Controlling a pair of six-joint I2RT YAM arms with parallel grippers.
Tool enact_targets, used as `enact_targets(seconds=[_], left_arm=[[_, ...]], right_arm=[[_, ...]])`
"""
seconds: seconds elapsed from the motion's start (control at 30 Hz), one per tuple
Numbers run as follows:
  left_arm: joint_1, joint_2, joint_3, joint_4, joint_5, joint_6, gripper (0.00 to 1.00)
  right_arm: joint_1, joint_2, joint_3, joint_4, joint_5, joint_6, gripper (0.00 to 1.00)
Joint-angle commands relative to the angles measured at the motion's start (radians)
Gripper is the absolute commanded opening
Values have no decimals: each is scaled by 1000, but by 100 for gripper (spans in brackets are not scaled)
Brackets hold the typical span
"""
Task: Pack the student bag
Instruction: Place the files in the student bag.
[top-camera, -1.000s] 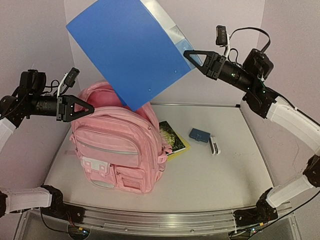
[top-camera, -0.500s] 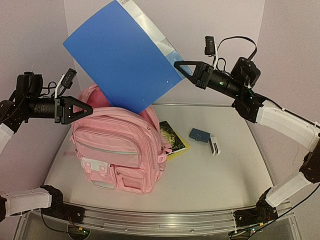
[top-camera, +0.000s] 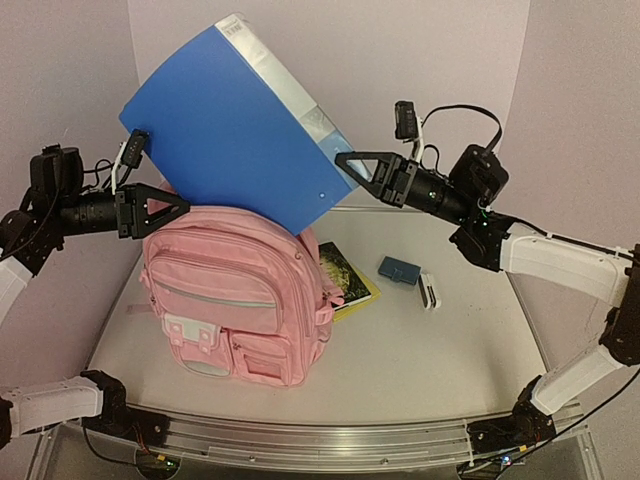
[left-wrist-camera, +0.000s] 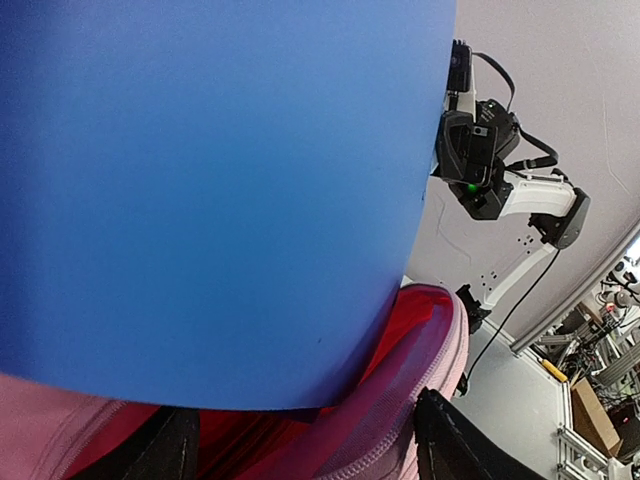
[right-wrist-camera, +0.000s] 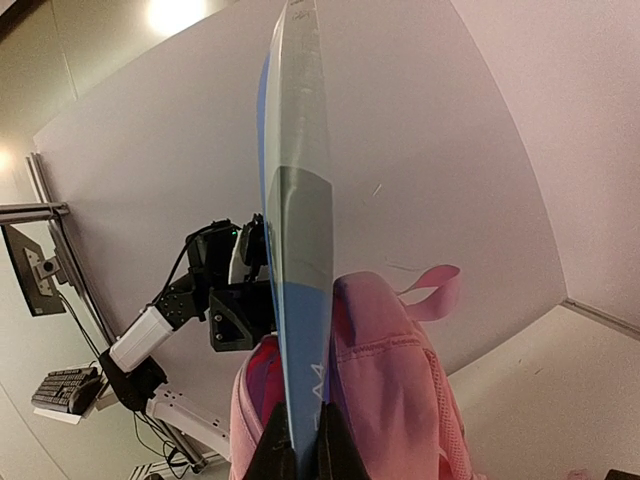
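Student bag (top-camera: 235, 300) under blue binder (top-camera: 220, 130) in tight right jaws; left jaws wide.

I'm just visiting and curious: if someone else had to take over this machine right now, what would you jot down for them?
Right gripper: jaws shut on the edge of the blue binder, which is tilted above the pink backpack.
Left gripper: jaws open at the backpack's open top, gripping nothing.
Done: the backpack stands upright on the table, main compartment open, binder's lower corner at the opening.
Left: lower the binder in. The book, small blue object and small white object lie beside the backpack, unpacked.
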Motion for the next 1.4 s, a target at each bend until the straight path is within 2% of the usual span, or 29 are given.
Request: enact_targets(seconds=[0.0,0.5,0.6,0.67,0.73,0.8,0.87,0.97,1.07,1.37], left_arm=[[-2,-26,-44,163,-20,-71,72],[-2,-82,-58,266,-50,-118,56],[-2,-83,-54,287,-53,-119,47],[-2,-87,-50,293,-51,-116,36],[-2,-90,-39,278,-52,-98,22],[-3,-95,-25,235,-56,-61,9],[-2,-99,-4,181,-56,-11,1],[-2,-91,37,81,-38,75,0],[-2,-67,95,-27,-22,152,0],[-2,2,257,-264,-2,320,0]], right_arm=[[27,6,-11,170,6,36,0],[41,34,-70,227,19,74,0],[41,33,-84,228,19,76,0],[40,35,-92,227,21,76,1],[41,35,-101,224,26,76,11],[41,26,-106,206,33,63,26],[41,13,-101,165,45,35,40],[42,-8,-72,36,78,-60,56],[41,-17,-26,-102,106,-151,65],[44,23,136,-303,77,-272,78]])
